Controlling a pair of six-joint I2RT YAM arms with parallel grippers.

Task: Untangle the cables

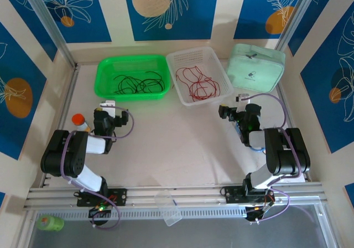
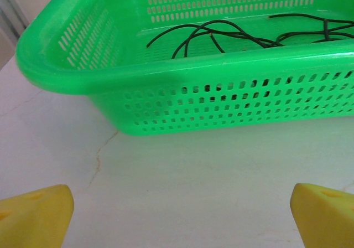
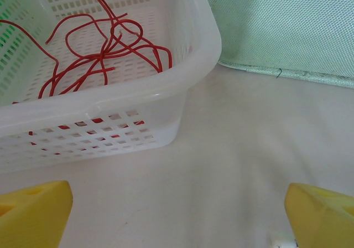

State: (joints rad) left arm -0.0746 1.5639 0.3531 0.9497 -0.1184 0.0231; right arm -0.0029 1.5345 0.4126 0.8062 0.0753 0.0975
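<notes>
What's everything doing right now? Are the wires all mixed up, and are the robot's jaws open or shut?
black cables: loosely coiled in the green basket, no red ones among them.
red cables: looped in the white basket, no black ones among them.
left gripper: jaws open, empty.
right gripper: jaws open, empty.
mint pouch: lying flat, untouched.

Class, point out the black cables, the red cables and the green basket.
black cables (image 1: 144, 84), top view, middle of the tangle
red cables (image 3: 104, 54), right wrist view, where the strands cross
green basket (image 2: 110, 73), left wrist view, near rim
</notes>
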